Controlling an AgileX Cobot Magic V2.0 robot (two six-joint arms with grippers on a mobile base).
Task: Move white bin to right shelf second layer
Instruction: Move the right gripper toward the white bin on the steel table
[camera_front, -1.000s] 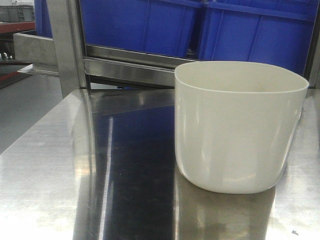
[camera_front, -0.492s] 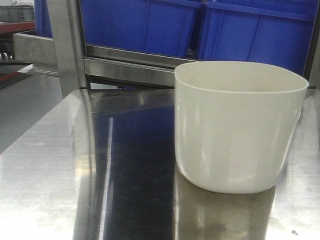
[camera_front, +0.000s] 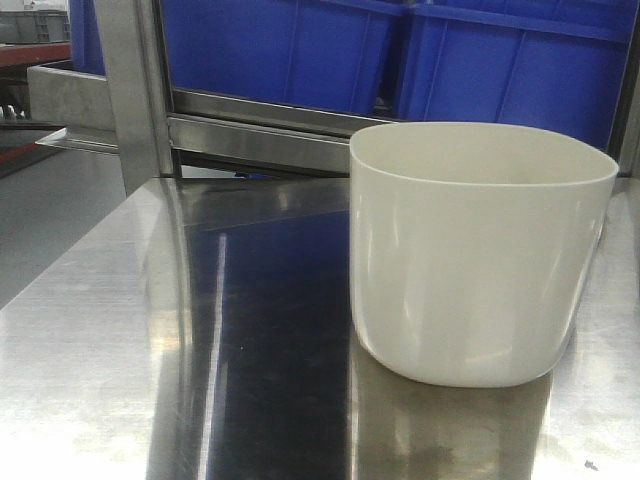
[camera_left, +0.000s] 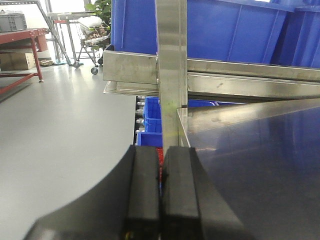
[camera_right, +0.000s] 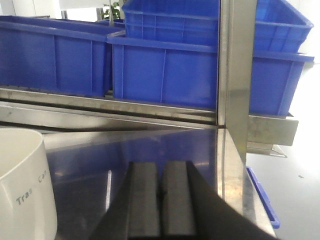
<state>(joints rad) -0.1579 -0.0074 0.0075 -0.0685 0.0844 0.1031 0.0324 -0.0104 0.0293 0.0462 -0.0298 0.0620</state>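
The white bin (camera_front: 478, 250) stands upright on the steel tabletop (camera_front: 150, 350), right of centre in the front view; its rim and side also show at the left edge of the right wrist view as the white bin (camera_right: 22, 185). My left gripper (camera_left: 161, 152) is shut, empty, at the table's left front corner by the upright post. My right gripper (camera_right: 160, 167) is shut, empty, above the tabletop to the right of the bin, apart from it. The right shelf second layer with rollers is not in view.
Blue crates (camera_front: 420, 60) sit on the steel rack level (camera_front: 260, 135) behind the table. A steel upright post (camera_front: 130, 90) stands at the back left, another post (camera_right: 237, 75) at the right. Open floor (camera_left: 60, 115) lies left of the table.
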